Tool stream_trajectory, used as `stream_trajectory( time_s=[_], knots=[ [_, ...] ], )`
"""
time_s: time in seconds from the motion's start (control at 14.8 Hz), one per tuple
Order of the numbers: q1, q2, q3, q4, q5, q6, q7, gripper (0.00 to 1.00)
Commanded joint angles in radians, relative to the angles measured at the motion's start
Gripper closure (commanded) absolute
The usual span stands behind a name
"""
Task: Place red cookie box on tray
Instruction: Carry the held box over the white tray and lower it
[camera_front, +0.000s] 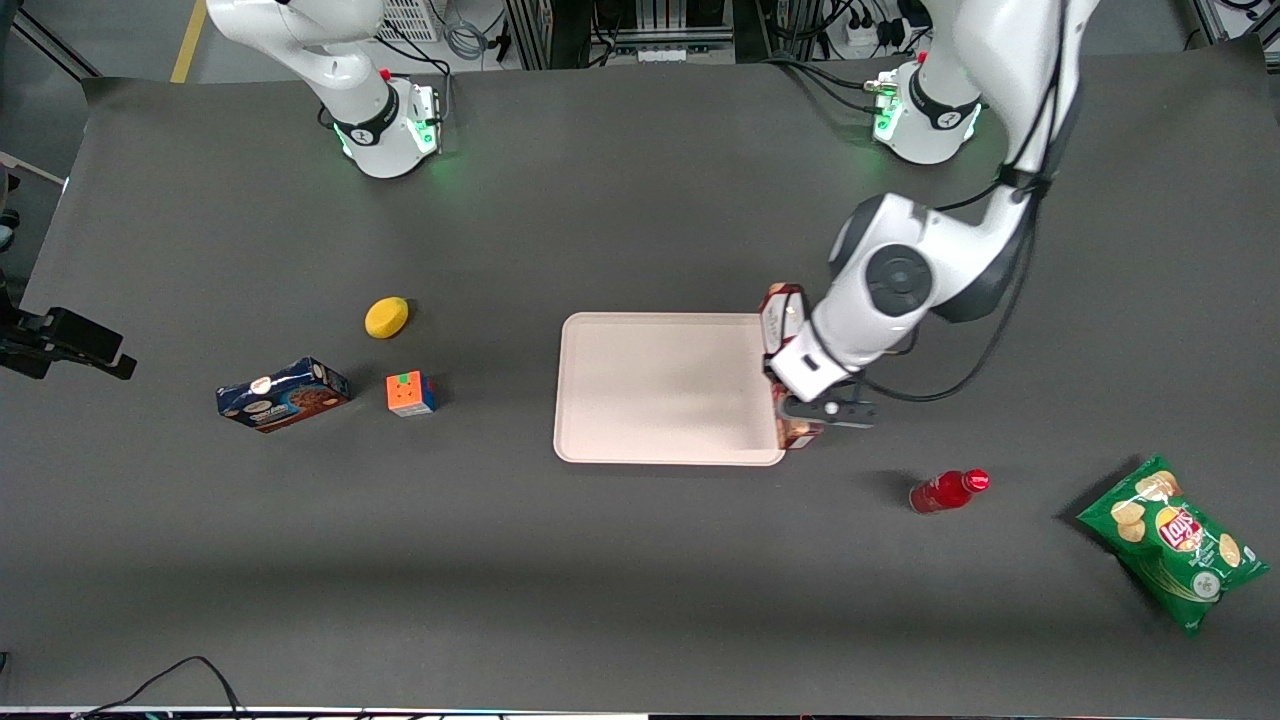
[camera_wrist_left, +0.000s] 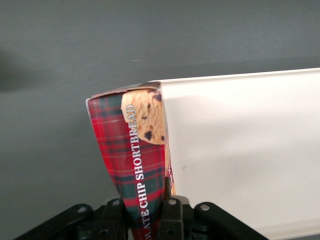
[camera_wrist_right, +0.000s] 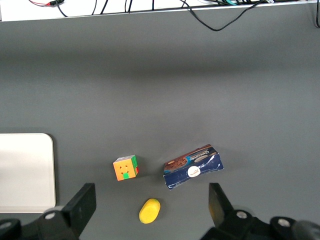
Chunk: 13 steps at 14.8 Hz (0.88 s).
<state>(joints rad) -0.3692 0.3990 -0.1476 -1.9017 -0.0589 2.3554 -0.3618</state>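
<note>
So my pincer (camera_front: 800, 405) is clamped on the long narrow red tartan cookie box (camera_wrist_left: 137, 155), fingers (camera_wrist_left: 172, 212) pressed on both sides of it. In the front view the box sits at the working-arm edge of the big flat cream-pink tray (camera_front: 640, 440), over its rim, and I can't tell if it's touching. On the dark bench (camera_front: 640, 580) nearer the front camera there's a small red bottle (camera_front: 945, 490) lying down, then a green chip bag (camera_front: 1170, 540). Toward the parked arm's end: colourful puzzle cube (camera_front: 410, 393), dark blue cookie box (camera_front: 283, 394), yellow lemon-shaped thing (camera_front: 386, 317)
</note>
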Motion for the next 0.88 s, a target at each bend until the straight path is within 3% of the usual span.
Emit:
stream_trajectory(
  time_s=[0.0, 0.47, 0.54, 0.61, 0.68, 0.81],
  knots=[
    [-0.043, 0.105, 0.000, 0.064, 0.048, 0.065, -0.065, 1.00],
    [-0.063, 0.142, -0.003, 0.055, 0.050, 0.071, -0.100, 1.00],
    [-0.063, 0.142, -0.003, 0.055, 0.050, 0.071, -0.100, 0.78],
    [-0.063, 0.142, -0.003, 0.053, 0.050, 0.073, -0.100, 0.14],
    [-0.062, 0.142, -0.003, 0.053, 0.050, 0.074, -0.098, 0.00],
    [-0.062, 0.139, -0.003, 0.055, 0.050, 0.082, -0.097, 0.00]
  ],
)
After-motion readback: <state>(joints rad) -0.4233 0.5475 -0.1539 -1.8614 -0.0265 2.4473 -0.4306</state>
